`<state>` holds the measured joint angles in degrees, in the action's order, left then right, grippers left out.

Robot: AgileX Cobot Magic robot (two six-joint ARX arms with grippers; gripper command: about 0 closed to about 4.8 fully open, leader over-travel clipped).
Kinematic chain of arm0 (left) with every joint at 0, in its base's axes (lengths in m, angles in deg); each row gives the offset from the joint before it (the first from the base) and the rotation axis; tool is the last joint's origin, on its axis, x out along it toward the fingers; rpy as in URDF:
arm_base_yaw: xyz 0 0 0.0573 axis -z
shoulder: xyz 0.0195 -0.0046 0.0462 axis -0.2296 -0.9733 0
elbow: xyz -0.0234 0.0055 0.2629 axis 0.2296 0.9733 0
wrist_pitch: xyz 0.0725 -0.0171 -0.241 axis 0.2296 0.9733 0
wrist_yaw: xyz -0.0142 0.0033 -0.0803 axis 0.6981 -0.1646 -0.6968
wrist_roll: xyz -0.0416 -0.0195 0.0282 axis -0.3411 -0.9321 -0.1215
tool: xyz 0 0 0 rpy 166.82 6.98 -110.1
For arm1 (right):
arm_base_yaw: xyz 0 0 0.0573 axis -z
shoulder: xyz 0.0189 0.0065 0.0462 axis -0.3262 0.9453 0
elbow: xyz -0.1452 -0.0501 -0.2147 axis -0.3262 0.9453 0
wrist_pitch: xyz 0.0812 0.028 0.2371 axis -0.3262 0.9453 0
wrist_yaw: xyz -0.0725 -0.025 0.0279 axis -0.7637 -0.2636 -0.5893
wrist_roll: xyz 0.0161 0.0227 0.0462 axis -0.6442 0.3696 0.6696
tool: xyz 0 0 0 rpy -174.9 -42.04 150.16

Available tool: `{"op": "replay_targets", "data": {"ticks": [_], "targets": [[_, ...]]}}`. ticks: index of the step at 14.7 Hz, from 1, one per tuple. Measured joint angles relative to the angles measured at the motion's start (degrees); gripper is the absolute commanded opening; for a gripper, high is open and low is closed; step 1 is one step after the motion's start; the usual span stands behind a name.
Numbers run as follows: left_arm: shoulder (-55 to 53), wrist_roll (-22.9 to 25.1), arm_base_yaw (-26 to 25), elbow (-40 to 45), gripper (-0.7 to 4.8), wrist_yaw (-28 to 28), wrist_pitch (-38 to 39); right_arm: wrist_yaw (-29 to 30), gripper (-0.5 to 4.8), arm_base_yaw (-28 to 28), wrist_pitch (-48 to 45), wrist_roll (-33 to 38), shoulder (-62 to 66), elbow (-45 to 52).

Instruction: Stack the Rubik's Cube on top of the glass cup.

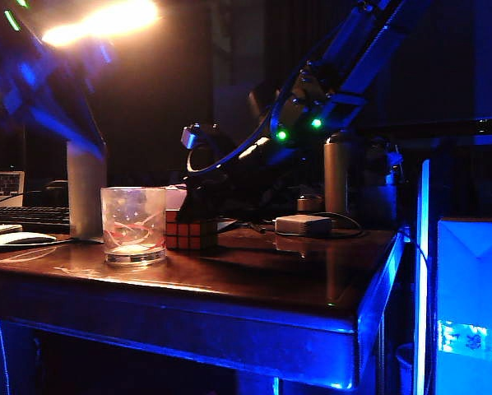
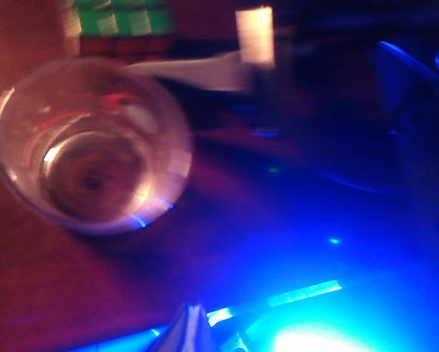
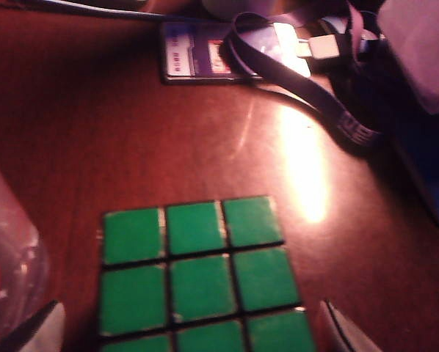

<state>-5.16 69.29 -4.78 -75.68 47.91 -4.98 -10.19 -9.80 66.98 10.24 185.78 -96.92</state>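
Dark room, blue light, glossy wooden desk (image 1: 254,280).
Cube (image 3: 205,275) beside cup (image 1: 133,225); right gripper (image 3: 194,330) spread around cube; left gripper (image 2: 194,330) closed, empty.

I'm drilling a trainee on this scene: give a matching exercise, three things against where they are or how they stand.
Things:
1. Rubik's Cube
2. glass cup
3. right gripper

States:
A. open, its fingertips either side of the cube
B. on the table, green face up
C. upright and empty, beside the cube

Pairs: 1-B, 2-C, 3-A
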Motion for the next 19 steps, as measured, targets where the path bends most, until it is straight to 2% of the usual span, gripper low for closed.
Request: {"op": "replay_targets", "data": {"ticks": [6, 13, 19], "targets": [[-9.4, -0.7, 1.0, 0.1, -0.03, 10.2, -2.0, 0.0, 4.79, 0.0, -0.2, 0.0, 0.0, 0.0], [-13.3, -6.5, 1.3, 0.1, -0.03, 10.3, -11.6, 0.0, 4.79, 0.0, -0.3, 0.0, 0.0, 0.0], [-13.4, -6.9, 2.2, 0.1, -0.03, 8.9, -12.3, 0.2, 4.79, -0.3, -1.3, 0.0, 2.1, 0.0]]}}
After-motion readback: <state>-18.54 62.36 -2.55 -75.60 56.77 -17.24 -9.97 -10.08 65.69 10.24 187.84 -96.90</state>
